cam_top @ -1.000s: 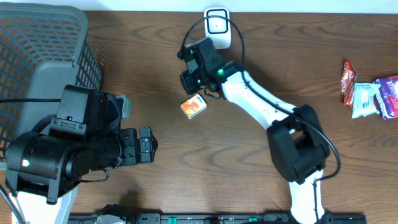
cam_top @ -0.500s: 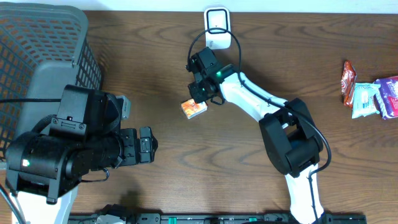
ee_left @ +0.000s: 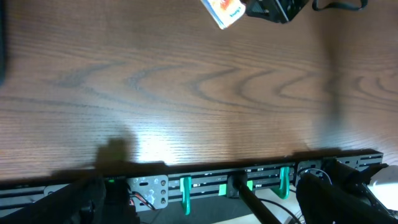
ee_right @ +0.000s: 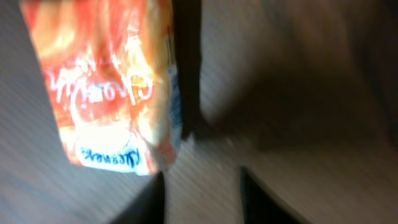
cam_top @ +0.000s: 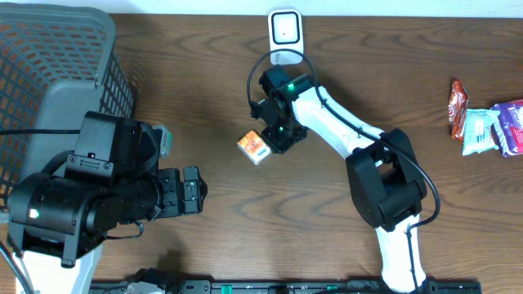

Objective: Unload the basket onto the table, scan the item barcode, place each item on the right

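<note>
Well, your right gripper (cam_top: 274, 137) stands slightly parted and grips nothing. The orange snack packet (cam_top: 254, 147) lies on the table (cam_top: 245, 237) just beside its fingers, apart from the white scanner (cam_top: 285, 28). Your left gripper (cam_top: 194, 192) gapes wide. The mesh basket (cam_top: 49, 57) sits far left — you can't make out its contents.

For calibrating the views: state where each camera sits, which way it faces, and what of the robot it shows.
Overhead: above the table, looking straight down; left arm and right arm both show.
Left wrist: on the left arm, looking down over bare wood; its wide-open fingers fill the bottom corners.
Right wrist: close above the table, facing down at the orange packet; its dark fingertips at the bottom edge.
Shared: all three show that packet.
</note>
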Controlling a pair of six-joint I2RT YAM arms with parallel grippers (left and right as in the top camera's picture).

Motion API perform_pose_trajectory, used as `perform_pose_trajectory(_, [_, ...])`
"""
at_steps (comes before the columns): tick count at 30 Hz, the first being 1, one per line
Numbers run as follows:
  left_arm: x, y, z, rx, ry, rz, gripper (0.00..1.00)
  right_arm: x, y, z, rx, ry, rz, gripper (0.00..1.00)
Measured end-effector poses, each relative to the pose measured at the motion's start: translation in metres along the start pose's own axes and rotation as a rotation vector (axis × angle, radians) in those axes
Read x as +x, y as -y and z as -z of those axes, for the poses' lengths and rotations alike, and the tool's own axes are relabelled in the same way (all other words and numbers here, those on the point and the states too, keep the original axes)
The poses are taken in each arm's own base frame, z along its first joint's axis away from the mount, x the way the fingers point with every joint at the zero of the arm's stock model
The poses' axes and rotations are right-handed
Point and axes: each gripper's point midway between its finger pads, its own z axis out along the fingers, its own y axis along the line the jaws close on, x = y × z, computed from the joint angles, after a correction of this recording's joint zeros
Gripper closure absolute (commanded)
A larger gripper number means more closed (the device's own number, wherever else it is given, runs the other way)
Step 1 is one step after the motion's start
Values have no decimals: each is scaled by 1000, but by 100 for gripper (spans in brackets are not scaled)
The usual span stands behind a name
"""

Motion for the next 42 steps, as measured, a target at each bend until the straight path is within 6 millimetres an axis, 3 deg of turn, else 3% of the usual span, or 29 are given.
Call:
perform_pose_trajectory(6, [0,0,0,0,0,0,2,-41,-8,19,-64,154,19,35])
perform_pose_trajectory(14, [0,0,0,0,0,0,2,-62,-18,30,-155,249,27,36])
perform_pose_trajectory(18, [0,0,0,0,0,0,2,-65,-21,24,-167,272,49,39])
perform_pose_trajectory(30, [0,0,0,0,0,0,2,-49,-28,-16,-181,270,125,55])
perform_pose_trajectory(32, [0,0,0,0,0,0,2,-49,-29,-19,-193,279,131,69])
perform_pose_trajectory(34, [0,0,0,0,0,0,2,-49,-33,-21,-213,288,139,93])
perform_pose_trajectory(35, [0,0,0,0,0,0,2,-49,-34,-20,-223,291,141,99])
perform_pose_trajectory(42, [0,0,0,0,0,0,2,-46,-25,-12,-180,251,48,99])
